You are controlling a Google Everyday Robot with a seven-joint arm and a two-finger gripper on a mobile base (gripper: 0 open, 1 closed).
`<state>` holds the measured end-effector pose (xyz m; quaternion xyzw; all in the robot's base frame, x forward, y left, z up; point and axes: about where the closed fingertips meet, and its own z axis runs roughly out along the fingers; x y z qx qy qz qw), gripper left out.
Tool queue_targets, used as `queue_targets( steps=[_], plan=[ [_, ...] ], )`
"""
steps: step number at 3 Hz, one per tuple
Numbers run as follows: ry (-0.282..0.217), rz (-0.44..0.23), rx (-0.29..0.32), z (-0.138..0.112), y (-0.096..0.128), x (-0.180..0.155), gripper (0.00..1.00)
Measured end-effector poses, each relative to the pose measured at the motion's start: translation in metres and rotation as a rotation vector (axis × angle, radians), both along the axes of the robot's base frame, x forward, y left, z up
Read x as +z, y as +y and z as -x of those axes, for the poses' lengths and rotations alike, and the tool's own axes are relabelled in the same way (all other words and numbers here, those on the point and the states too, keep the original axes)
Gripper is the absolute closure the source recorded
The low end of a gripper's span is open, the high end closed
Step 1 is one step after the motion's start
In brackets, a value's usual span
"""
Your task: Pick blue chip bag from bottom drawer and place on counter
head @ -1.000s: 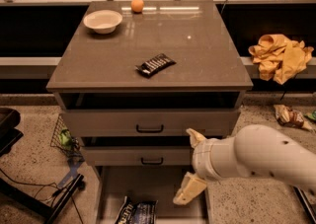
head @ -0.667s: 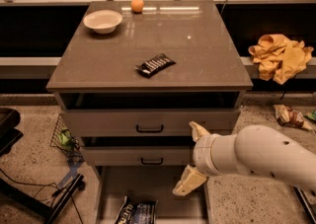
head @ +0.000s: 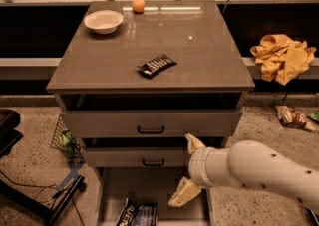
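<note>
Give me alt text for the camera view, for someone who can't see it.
A white robot arm's open gripper hovers over the pulled-out bottom drawer of a grey-brown cabinet, beside a dark navy foil chip bag lying on its floor. On the glossy counter sit a black-and-white striped wrapper, a white bowl and an orange.

gripper over bottom drawer | blue chip bag uncovered, reachable

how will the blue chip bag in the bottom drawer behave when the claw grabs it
The blue chip bag looks crinkly, so it will probably crumple under a pinch and feel light. Its foil skin may slip. It lies flat on the bottom drawer floor, so it would likely slide if nudged. The claw hovers open over the drawer, beside the bag.
</note>
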<state>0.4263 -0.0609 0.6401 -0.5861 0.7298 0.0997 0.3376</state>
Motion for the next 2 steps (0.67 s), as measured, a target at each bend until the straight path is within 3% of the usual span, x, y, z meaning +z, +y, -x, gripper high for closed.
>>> queue_targets(
  steps=[2],
  plan=[
    [0.097, -0.034, 0.113, 0.057, 0.047, -0.172, 0.0]
  ],
)
